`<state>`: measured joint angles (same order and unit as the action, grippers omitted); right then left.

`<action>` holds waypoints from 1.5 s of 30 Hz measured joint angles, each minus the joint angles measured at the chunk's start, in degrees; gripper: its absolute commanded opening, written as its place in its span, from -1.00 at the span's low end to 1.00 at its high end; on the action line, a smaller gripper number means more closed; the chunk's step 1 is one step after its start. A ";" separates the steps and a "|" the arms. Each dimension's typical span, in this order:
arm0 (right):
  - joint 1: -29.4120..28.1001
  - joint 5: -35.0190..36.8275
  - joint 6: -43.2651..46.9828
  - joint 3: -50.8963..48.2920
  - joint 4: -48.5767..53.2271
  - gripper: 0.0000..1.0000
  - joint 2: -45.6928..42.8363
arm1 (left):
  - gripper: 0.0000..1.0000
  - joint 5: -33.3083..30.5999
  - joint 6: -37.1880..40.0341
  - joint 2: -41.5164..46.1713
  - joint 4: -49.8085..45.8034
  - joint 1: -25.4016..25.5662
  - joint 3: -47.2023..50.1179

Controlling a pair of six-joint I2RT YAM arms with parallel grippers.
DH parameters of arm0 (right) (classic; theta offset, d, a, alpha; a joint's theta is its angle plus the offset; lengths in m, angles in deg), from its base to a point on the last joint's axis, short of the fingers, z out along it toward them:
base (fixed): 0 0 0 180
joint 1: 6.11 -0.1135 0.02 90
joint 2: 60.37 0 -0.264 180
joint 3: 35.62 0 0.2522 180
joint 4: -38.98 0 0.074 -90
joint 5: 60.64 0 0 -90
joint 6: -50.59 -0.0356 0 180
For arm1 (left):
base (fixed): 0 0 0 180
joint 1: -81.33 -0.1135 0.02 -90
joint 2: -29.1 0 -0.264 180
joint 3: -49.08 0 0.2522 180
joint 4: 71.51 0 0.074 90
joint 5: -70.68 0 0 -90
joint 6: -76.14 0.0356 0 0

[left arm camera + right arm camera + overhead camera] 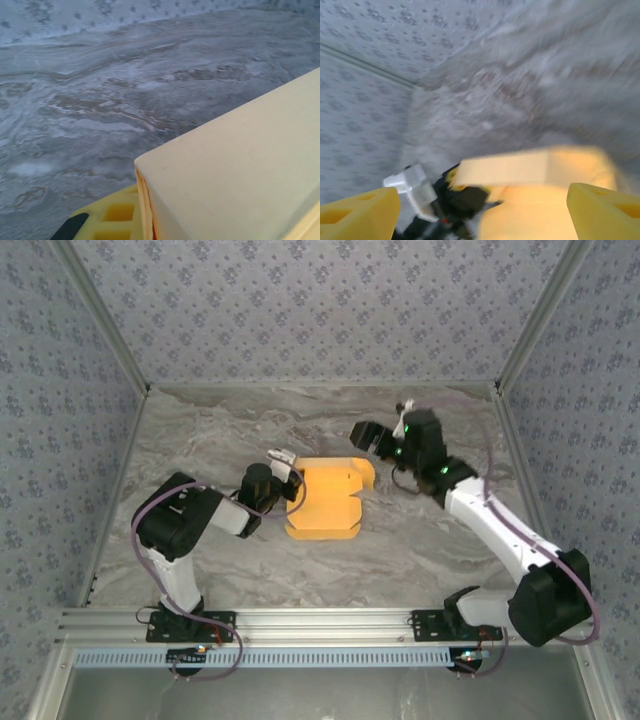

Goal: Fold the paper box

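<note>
Paper box (325, 502) sits pinched in left fingers (117, 216) — right fingers (605, 210) gape beside it.

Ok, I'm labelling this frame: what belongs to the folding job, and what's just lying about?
Job:
box
left gripper, shut on its edge
right gripper, open, apart from it

Just there:
table
walls
</note>
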<state>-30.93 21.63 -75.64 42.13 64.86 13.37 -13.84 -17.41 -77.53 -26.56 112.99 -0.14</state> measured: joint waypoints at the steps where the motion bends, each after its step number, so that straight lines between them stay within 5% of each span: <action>1: 0.76 0.94 5.25 5.70 4.44 0.78 1.05 | -0.81 1.46 1.03 0.07 -0.20 -0.02 0.00; 7: 1.14 -1.75 27.04 17.86 17.25 0.76 9.42 | -0.76 8.72 5.07 0.07 0.11 0.11 0.39; 13: -0.26 -4.94 36.94 19.56 27.04 0.64 25.73 | -0.74 10.32 6.58 -1.18 7.10 1.07 3.39; 22: -7.41 -8.48 40.33 22.14 30.88 0.65 29.92 | -0.66 10.36 7.48 -2.62 11.45 1.55 4.31; 35: -7.69 -10.80 40.13 25.70 30.99 0.37 36.37 | -0.25 5.40 7.61 -3.06 13.44 2.91 8.85; 45: -7.74 -11.19 38.12 25.83 29.68 0.19 36.37 | -0.24 -1.51 4.11 -1.11 15.19 3.61 13.70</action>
<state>-38.66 10.44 -37.52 67.97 94.54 49.74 -15.35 -13.30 -78.64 -11.37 116.59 13.56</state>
